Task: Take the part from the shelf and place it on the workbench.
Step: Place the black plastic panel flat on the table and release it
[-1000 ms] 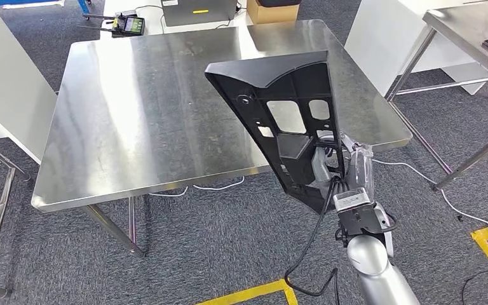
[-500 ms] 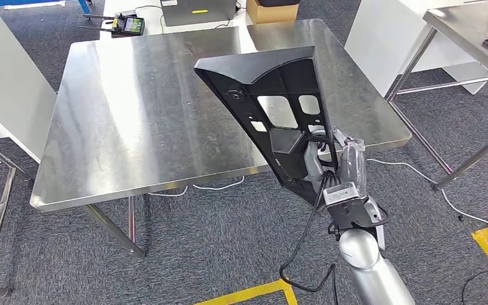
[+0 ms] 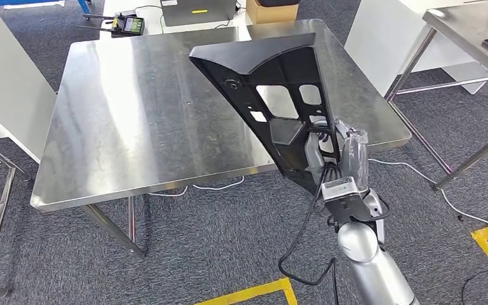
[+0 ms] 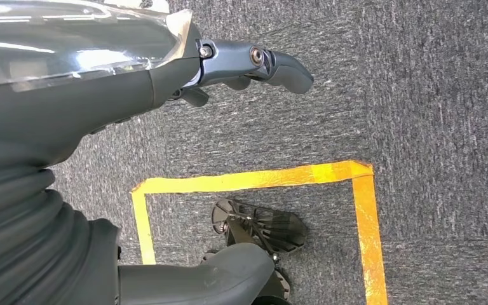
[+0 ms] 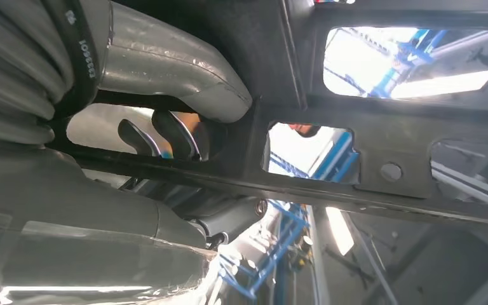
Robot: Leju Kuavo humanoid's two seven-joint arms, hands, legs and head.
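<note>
Above the workbench [image 3: 133, 121], right hand [image 3: 330, 155] grips the black part [image 3: 273, 95] upright; left hand [image 4: 254, 63] hangs unclenched.

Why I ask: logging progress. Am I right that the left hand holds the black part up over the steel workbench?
Not quite: the head view shows the right hand holding the black part up over the steel workbench. The left hand hangs over carpet.

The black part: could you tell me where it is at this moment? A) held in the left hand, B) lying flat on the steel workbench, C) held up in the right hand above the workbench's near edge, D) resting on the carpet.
C: the right hand grips the black part by its lower end, holding it tilted up over the workbench.
</note>
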